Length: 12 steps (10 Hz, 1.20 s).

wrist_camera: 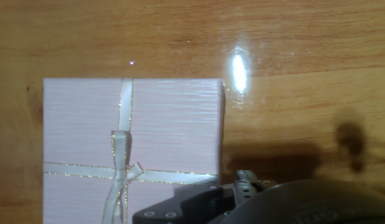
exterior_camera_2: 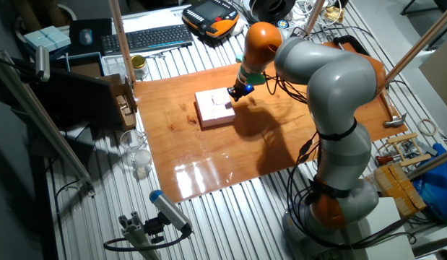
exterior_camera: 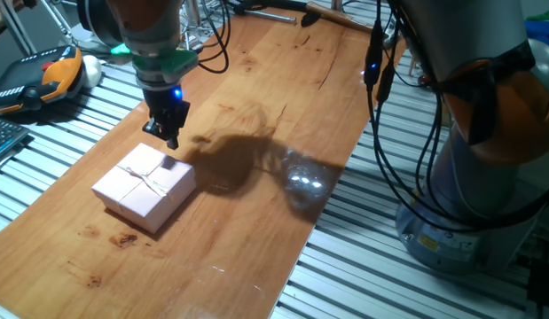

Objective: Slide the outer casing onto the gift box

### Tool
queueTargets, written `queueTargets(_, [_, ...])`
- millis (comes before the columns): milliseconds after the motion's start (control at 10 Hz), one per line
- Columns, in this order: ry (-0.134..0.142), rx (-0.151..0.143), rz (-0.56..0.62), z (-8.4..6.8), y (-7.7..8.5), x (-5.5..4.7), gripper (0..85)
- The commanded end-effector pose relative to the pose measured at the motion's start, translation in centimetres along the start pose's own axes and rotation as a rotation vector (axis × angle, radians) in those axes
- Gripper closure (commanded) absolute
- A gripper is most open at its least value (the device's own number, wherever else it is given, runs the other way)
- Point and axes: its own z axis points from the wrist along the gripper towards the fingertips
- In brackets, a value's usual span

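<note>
The outer casing [exterior_camera: 145, 182] is a pale pink square lid with a thin crossed ribbon and a small bow. It lies flat on the wooden board and covers a pink box whose side wall [exterior_camera: 137, 211] shows beneath it. The gift box's dark inside and tan squares are hidden. The casing also shows in the other fixed view [exterior_camera_2: 214, 106] and in the hand view [wrist_camera: 133, 137]. My gripper [exterior_camera: 170, 137] hangs just above the casing's far right corner with its fingers together and nothing in them. It also shows in the other fixed view [exterior_camera_2: 232, 92].
The wooden board [exterior_camera: 256, 221] lies on a slatted metal table. An orange teach pendant [exterior_camera: 43, 80] and a keyboard [exterior_camera_2: 147, 36] sit off the board at the back. A hammer [exterior_camera: 332, 16] lies at the board's far end. Cables hang near the arm's base [exterior_camera: 487, 213].
</note>
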Motion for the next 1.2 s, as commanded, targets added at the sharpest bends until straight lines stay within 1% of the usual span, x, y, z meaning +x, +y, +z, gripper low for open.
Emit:
queueTargets(0, [0.0, 0.01, -0.011, -0.8, -0.6, 0.0, 85.0])
queueTargets(100, [0.003, 0.03, -0.031, -2.0, -1.5, 0.0, 85.0])
queueTargets(200, [0.0, 0.054, -0.053, -2.7, -2.4, 0.0, 85.0])
queueTargets(300, [-0.006, 0.079, -0.071, -3.3, -3.2, 0.1, 85.0])
queueTargets(400, [-0.005, 0.096, -0.086, -3.7, -3.9, 0.3, 85.0])
queueTargets(600, [-0.015, 0.122, -0.123, -4.1, -5.4, 1.0, 85.0])
queueTargets(700, [-0.013, 0.128, -0.124, -4.1, -6.1, 1.4, 85.0])
queueTargets(800, [-0.01, 0.127, -0.121, -4.2, -6.5, 1.7, 85.0])
queueTargets(900, [0.0, 0.128, -0.137, -4.4, -7.1, 2.0, 85.0])
queueTargets(1000, [0.006, 0.123, -0.154, -4.7, -7.6, 2.2, 85.0])
queueTargets(1100, [0.008, 0.142, -0.169, -5.0, -8.1, 2.4, 85.0])
